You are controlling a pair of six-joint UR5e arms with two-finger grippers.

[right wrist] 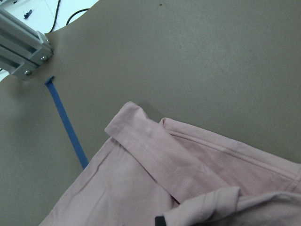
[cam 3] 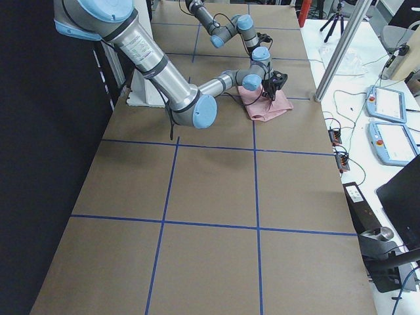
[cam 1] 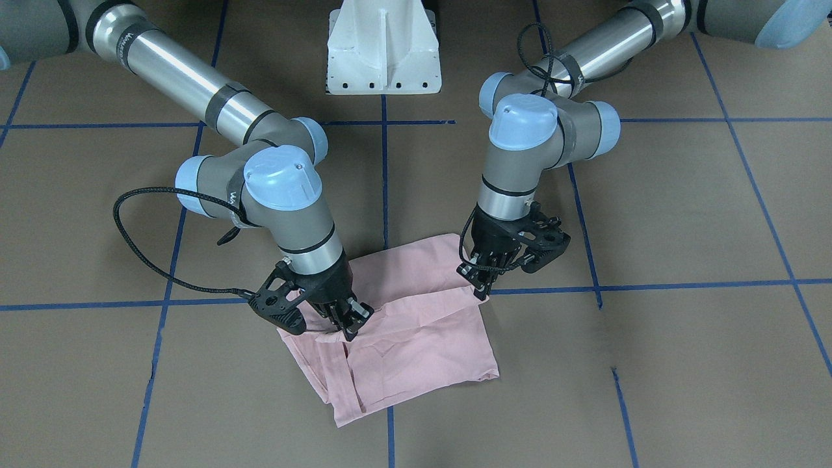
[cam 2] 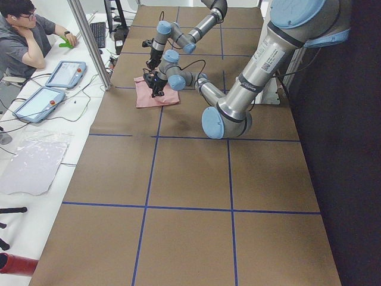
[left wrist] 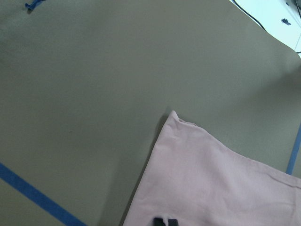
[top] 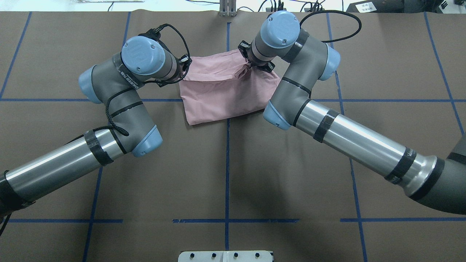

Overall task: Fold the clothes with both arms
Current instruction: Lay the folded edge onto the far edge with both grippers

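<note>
The T-shirt (cam 1: pixel 416 338) lies folded on the table (cam 1: pixel 682 214), out in front of the white base (cam 1: pixel 383 52) and well apart from it. It is soft pale pink knit, plain on the side that shows, with stitched hems, overlapping layers and shallow creases. It forms a rough four-sided bundle, a little wider across than deep and skewed, with one corner pointing away from the base.

We see the right gripper (cam 1: pixel 348 328) pointing steeply down at one side of the shirt, its fingers pinched on a gathered tuck of cloth. The left gripper (cam 1: pixel 482 286) stands at the side edge nearer the base, fingertips (left wrist: pixel 165 221) close together on the fabric.

Both arms, right (cam 1: pixel 188 78) and left (cam 1: pixel 598 45), reach out from either side of the base, bent sharply at blue-capped joints. The table is matt brown, crossed by blue tape lines (cam 1: pixel 682 285).
</note>
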